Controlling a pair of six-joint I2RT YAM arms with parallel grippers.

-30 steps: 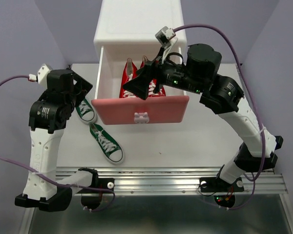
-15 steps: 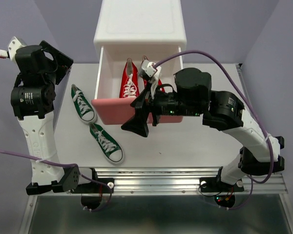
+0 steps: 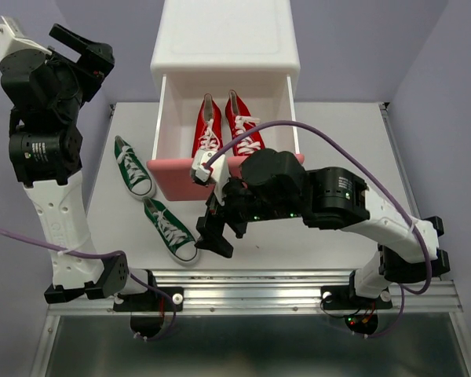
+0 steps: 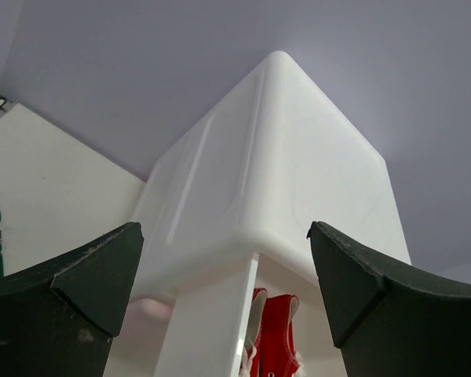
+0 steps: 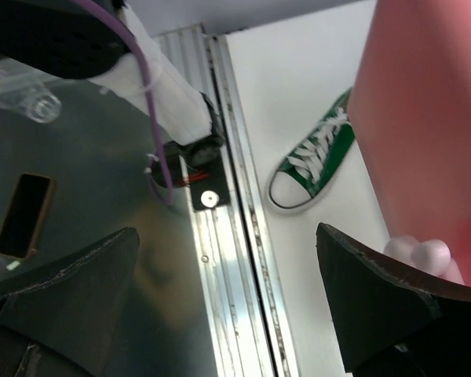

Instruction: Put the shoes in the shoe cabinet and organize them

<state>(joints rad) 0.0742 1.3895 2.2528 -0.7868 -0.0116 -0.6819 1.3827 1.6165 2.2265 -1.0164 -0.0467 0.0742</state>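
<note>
**Shoe cabinet** (image 3: 224, 43): white, at rear of counter (image 3: 345, 149). One drawer pulled out toward the arms. Its pink front (image 3: 171, 182) is partly hidden by R arm (image 3: 334, 200). Bunny knob (image 5: 420, 255) shows in R wrist view.

**Red pr:** both inside the open drawer, side by side, one left (image 3: 209, 129), one right (image 3: 243, 126). Near ends hidden behind drawer front and arm.

**Green pr:** both on counter, left of and outside the drawer.
- Far green shoe (image 3: 133, 166) lies just beside drawer's left wall.
- Near green shoe (image 3: 171, 230) lies nearer the front rail (image 3: 298, 287), toe cap toward it. The two are touching, toe to heel.

**L arm** (image 3: 51, 157): stands tall at the left, well above the counter. Left jaws spread wide, nothing between them. Wrist cam looks at cabinet's top corner.

**R arm:** bent across in front of drawer. Right jaws spread wide, empty, hanging over the counter's near edge just beside near green shoe's toe; contact w/ shoe not seen.
</note>
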